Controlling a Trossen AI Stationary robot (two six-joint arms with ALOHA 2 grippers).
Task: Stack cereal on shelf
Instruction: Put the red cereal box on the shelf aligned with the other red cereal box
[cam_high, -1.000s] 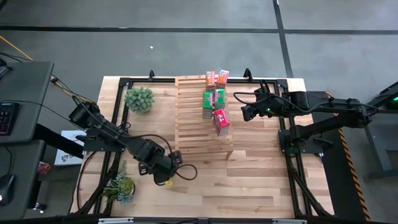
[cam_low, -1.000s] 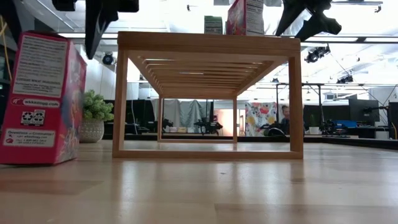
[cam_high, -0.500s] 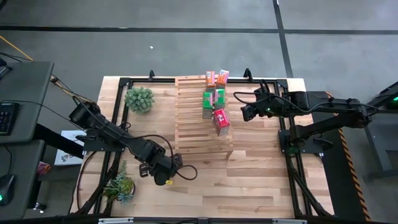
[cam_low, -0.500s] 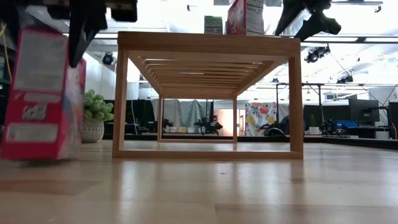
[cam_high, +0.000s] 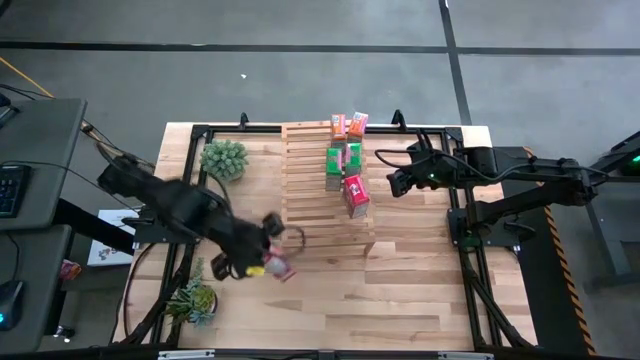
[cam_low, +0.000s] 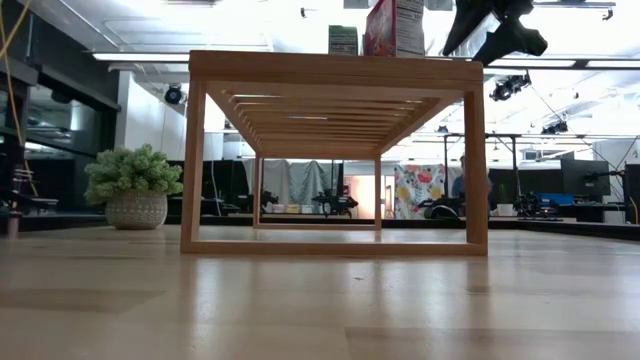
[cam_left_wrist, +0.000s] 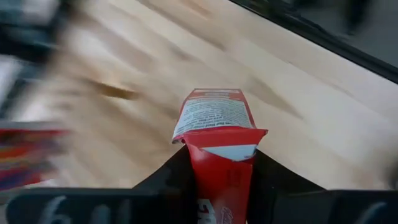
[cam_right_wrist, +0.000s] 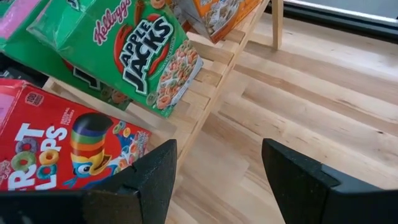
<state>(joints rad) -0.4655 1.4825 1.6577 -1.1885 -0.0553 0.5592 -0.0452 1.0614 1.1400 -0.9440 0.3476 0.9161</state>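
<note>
Two dark, jointed arms (black cables looping alongside), each with two blunt black fingers (cam_right_wrist: 298, 177).

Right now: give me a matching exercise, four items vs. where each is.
Items:
1. left gripper
2. right gripper
3. round plant
4. green box

Places:
A. on the shelf, among other boxes
B. table, left of the shelf's far end
C. holding a red box left of the shelf's near end
D. open, beside the shelf's right edge

Pairs: 1-C, 2-D, 3-B, 4-A
</note>
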